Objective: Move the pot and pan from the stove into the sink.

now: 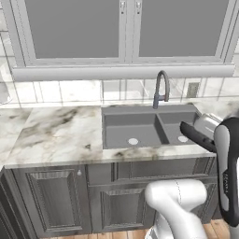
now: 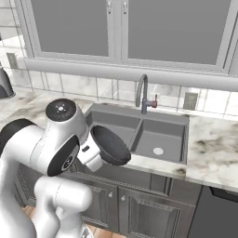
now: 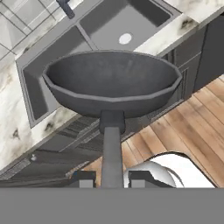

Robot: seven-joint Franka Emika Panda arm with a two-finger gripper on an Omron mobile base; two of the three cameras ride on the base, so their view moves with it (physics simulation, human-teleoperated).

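One item is riding in the grip: the gripper (image 3: 112, 180) is clamping the long handle of the pan (image 3: 113, 83), holding it in the air just in front of the sink (image 2: 171, 122), over the counter's front edge. Carrying step; next, I judge, is reaching forward over a basin, lowering, then releasing.

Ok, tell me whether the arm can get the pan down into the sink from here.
Probably yes: the end effector grips the pan by its handle at the sink's front edge, both basins bare.
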